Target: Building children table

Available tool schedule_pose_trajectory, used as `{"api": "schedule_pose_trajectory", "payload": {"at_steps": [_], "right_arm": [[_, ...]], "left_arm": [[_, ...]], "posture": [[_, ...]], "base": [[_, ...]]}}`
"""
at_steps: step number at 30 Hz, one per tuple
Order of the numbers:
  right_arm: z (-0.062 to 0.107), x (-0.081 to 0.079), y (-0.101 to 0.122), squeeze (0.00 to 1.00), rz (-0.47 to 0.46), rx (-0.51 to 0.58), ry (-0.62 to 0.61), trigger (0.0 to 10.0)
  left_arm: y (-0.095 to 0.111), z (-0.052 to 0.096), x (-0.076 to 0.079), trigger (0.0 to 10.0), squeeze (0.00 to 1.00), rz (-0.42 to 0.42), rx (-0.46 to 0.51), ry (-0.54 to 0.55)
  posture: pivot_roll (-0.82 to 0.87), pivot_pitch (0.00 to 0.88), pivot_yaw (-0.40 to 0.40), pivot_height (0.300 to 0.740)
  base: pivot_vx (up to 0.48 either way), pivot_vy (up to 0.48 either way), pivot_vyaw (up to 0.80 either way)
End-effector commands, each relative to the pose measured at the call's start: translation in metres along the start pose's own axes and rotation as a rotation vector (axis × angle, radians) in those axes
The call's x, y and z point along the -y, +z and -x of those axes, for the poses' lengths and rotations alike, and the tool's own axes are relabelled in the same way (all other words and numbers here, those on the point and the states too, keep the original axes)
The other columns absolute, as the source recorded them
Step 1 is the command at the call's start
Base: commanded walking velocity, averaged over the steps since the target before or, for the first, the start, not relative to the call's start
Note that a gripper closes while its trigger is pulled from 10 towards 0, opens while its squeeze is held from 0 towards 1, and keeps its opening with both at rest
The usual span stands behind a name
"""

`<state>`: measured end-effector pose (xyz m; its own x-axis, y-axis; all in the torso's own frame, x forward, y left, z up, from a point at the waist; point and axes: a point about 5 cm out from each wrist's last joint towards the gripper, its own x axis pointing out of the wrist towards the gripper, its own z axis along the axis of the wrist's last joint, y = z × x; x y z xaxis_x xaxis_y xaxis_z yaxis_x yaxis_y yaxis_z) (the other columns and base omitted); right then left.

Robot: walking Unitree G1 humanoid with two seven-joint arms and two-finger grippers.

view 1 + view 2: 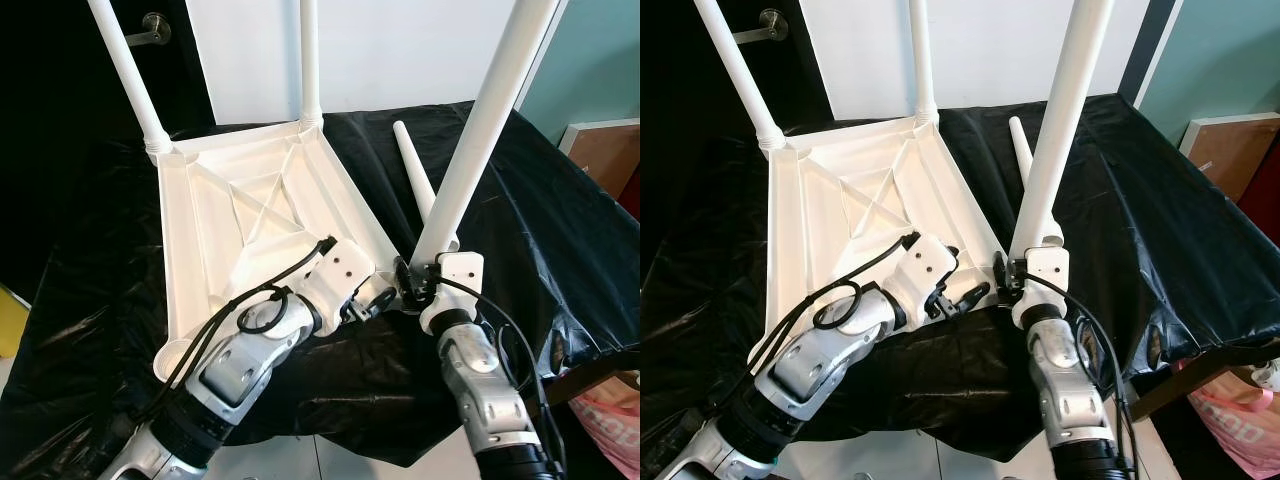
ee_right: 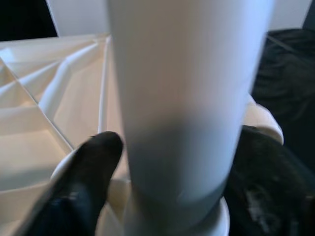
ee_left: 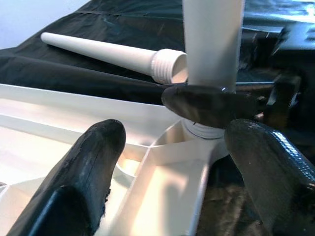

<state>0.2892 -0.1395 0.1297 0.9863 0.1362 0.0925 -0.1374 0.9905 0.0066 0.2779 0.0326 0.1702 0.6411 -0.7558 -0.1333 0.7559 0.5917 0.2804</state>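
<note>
Right wrist view shows the right gripper (image 2: 167, 187) clenched around the third leg (image 2: 187, 98), seated between its fingers, next needing twisting tight.

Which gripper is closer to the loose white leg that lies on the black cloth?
Right. The right gripper holds the upright leg at its base, just beside the loose leg. The left gripper sits farther away, over the tabletop corner.

Home interior, likely a spare room. Black door (image 1: 420, 50) with lever handle (image 1: 150, 30), teal wall (image 1: 600, 60). Tabletop draped in black plastic sheeting (image 1: 560, 230).
</note>
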Motion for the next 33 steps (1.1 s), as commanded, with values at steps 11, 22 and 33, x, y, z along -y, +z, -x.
{"api": "schedule_pose_trajectory", "payload": {"at_steps": [11, 22, 33], "right_arm": [[-0.001, 0.024, 0.007, 0.00, 0.088, -0.037, 0.353, 10.0], [-0.015, 0.025, -0.008, 0.00, 0.163, -0.120, 0.479, 6.6], [-0.019, 0.029, -0.011, 0.00, 0.156, -0.126, 0.469, 0.0]], "left_arm": [[0.001, -0.001, 0.003, 10.0, 0.00, -0.016, 0.008, -0.116], [0.001, -0.004, 0.001, 10.0, 0.00, -0.008, 0.008, -0.115], [-0.002, -0.004, 0.000, 10.0, 0.00, 0.005, -0.018, -0.099]], "posture": [[-0.15, 0.040, 0.007, 0.740], [-0.15, 0.028, 0.005, 0.740], [-0.14, 0.022, 0.008, 0.740]], "base": [[0.000, 0.000, 0.00], [0.000, 0.000, 0.00], [0.000, 0.000, 0.00]]}}
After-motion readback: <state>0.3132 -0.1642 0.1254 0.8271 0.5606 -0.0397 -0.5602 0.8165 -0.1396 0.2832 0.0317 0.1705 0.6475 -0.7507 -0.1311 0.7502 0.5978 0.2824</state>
